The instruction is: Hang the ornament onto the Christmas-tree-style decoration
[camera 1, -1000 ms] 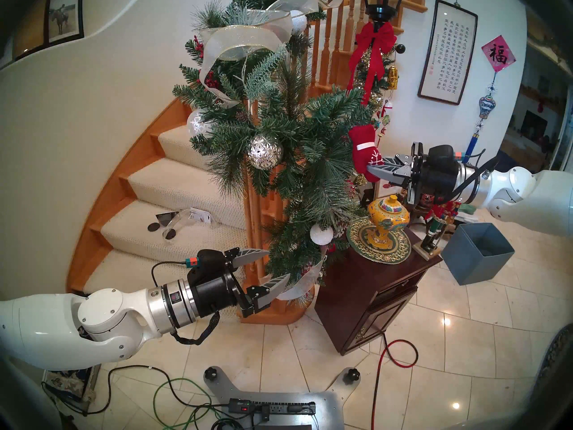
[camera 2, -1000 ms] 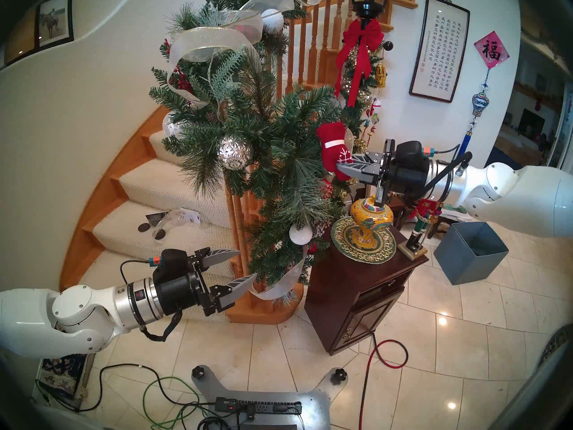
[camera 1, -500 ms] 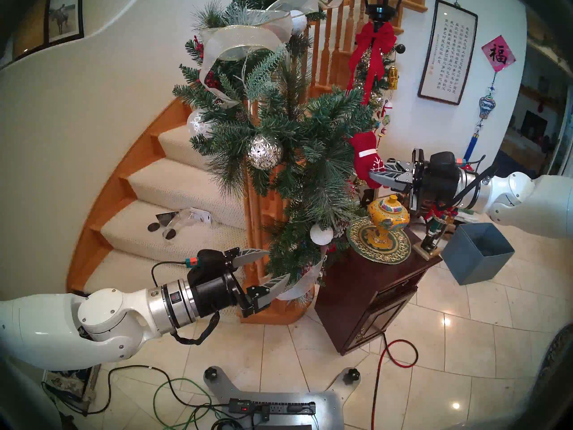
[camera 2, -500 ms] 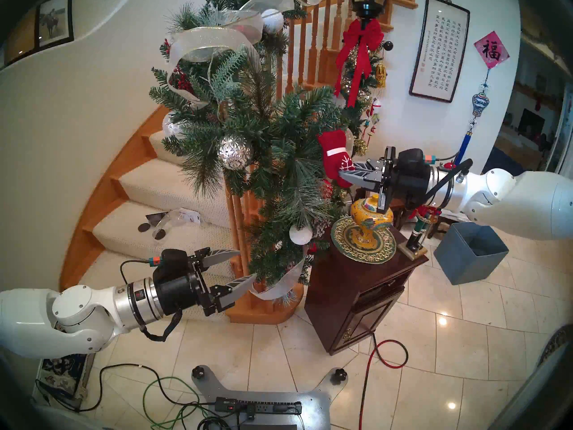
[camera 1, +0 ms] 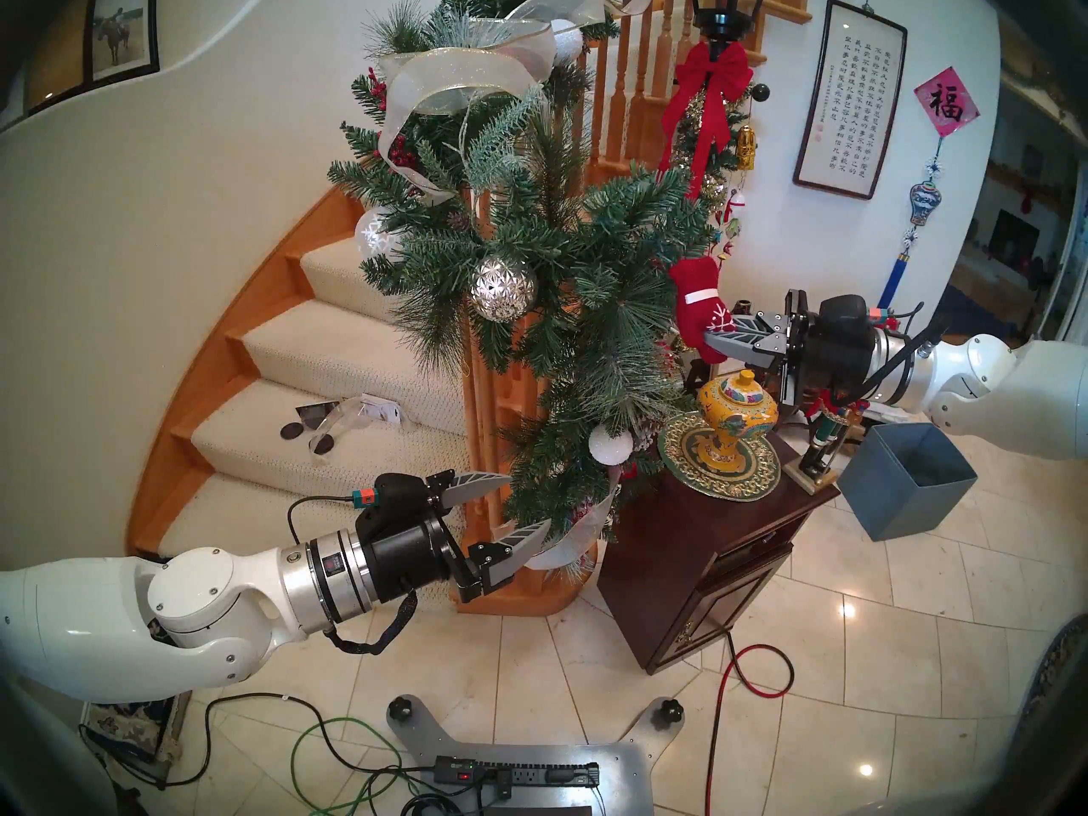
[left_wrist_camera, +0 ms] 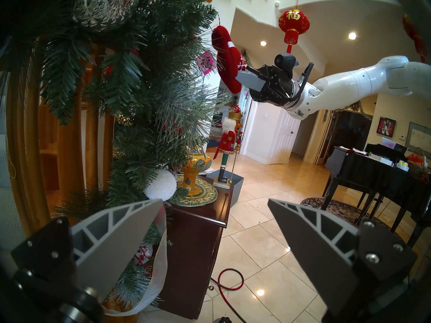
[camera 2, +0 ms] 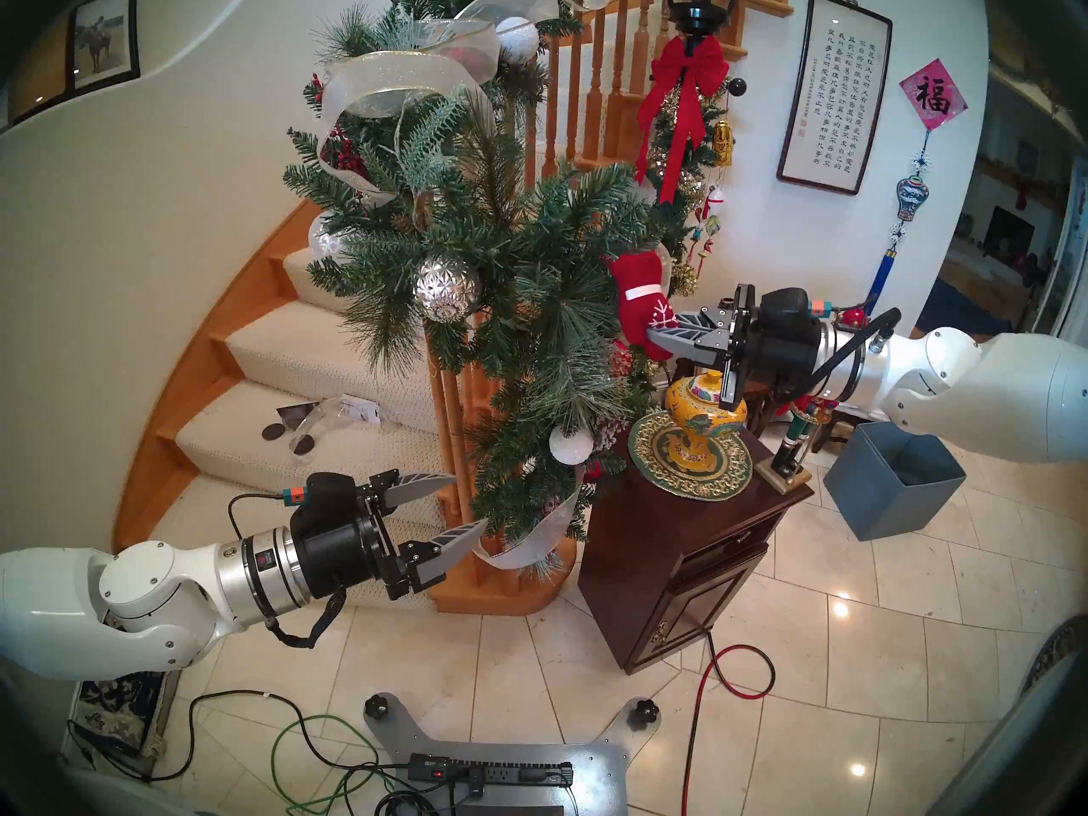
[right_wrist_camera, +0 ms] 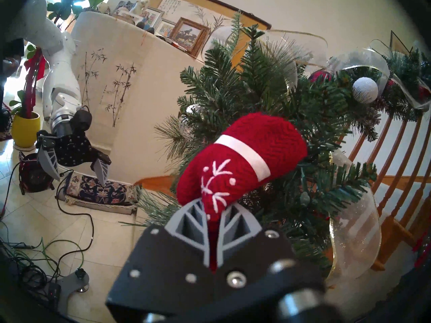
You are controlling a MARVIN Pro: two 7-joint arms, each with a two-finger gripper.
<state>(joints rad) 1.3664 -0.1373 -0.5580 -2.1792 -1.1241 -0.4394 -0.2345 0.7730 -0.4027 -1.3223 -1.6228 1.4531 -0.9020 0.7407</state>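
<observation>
The red knitted mitten (camera 1: 697, 302) with a white cuff band and snowflake is held by its lower end in my right gripper (camera 1: 715, 332), which is shut on it. The mitten's cuff end points up against the right-hand branch tips of the green pine garland (camera 1: 565, 255) on the stair banister. It also shows in the right wrist view (right_wrist_camera: 242, 157) and the left wrist view (left_wrist_camera: 227, 56), where a thin string arcs from its top into the needles. Whether the string sits over a branch I cannot tell. My left gripper (camera 1: 528, 500) is open and empty at the garland's lower end.
A dark wood cabinet (camera 1: 706, 538) under the right gripper carries a yellow vase (camera 1: 736, 414) and a nutcracker (camera 1: 824, 444). A grey-blue box (camera 1: 906, 485) stands to its right. A silver patterned ball (camera 1: 503, 288) hangs in the garland. A tinsel garland with a red bow (camera 1: 712, 90) hangs behind. Cables lie on the floor.
My right gripper has moved down and slightly right with the mitten, so the mitten sits lower against the branch tips. The left arm has not moved.
</observation>
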